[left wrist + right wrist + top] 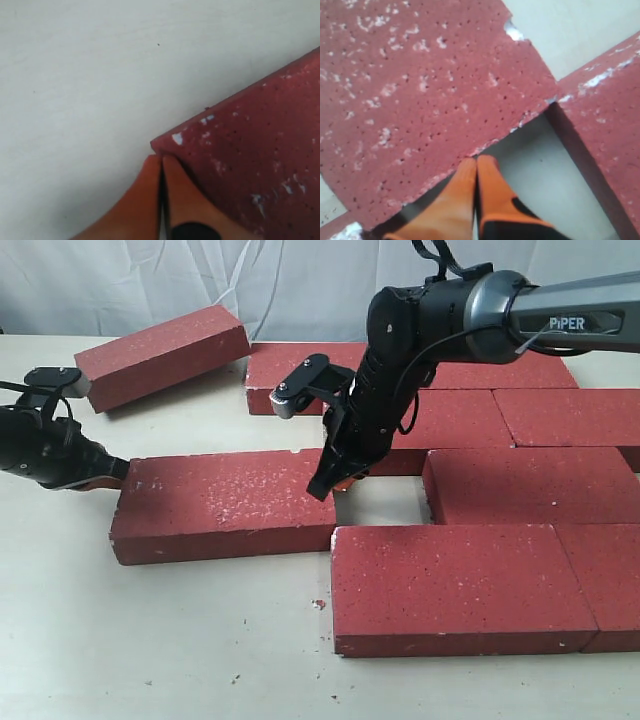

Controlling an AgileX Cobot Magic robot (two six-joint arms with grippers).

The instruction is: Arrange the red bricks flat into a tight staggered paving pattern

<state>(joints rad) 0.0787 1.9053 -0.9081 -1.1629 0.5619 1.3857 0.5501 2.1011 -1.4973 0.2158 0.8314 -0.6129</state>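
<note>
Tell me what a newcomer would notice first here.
The black PiPER arm dominates the middle of the exterior view, its shut right gripper set against the right end of a loose red brick. The shut left gripper meets that brick's opposite corner, while a gap of bare table separates it from the paved bricks on the right. A stray brick lies askew at the back left.

bright, even light; soft short shadows beside red bricks (225, 510); wrist views blurred close up.
</note>
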